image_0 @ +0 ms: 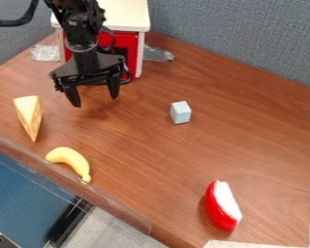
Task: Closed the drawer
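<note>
A small white-topped cabinet (122, 17) stands at the back left, with a red drawer front (127, 41) between its white sides. Much of that front is hidden behind the arm, so how far the drawer is in or out I cannot tell for sure. My gripper (95, 100) hangs in front of the cabinet, just above the wooden table, with its two fingers spread wide and nothing between them.
On the wooden table (248, 131) lie a pale yellow wedge (29, 115) at the left, a banana (71, 161) by the front edge, a light grey cube (180, 112) near the middle and a red-and-white piece (221, 206) at the lower right. Grey partitions rise behind.
</note>
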Tool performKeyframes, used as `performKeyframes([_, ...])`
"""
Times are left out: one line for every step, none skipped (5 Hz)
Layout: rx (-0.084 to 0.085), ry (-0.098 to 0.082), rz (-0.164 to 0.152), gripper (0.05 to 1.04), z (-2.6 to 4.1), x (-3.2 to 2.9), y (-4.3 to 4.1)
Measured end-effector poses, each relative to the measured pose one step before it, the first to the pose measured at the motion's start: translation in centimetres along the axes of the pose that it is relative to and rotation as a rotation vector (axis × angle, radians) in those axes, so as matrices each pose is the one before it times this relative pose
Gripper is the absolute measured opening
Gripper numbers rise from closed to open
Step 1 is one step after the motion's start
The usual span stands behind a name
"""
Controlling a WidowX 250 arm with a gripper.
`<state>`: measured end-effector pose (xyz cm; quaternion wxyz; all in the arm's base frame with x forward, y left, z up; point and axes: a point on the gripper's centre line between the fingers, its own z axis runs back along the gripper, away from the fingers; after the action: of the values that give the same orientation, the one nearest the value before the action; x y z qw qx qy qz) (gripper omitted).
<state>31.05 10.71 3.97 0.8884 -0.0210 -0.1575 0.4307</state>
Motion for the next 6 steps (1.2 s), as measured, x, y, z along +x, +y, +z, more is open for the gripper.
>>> performKeyframes([0.0169, 0.0129, -0.0075, 1.001, -0.815, 0.208, 0.115])
performKeyframes([0.0109, 0.0095, -0.0022, 1.001, -0.253, 0.205, 0.056])
performKeyframes([-0.0045, 0.053, 0.0497, 1.001, 0.473, -0.51, 0.177])
performKeyframes([-0.0527, 0.0113, -0.0021, 1.001, 3.44, -1.579, -0.076])
performKeyframes([-0.0367, -0.0142, -0.0325, 1.001, 3.165, -2.532, -0.222])
performKeyframes([-0.0449, -0.0161, -0.0477, 1.001, 2.525, -1.805, 0.211])
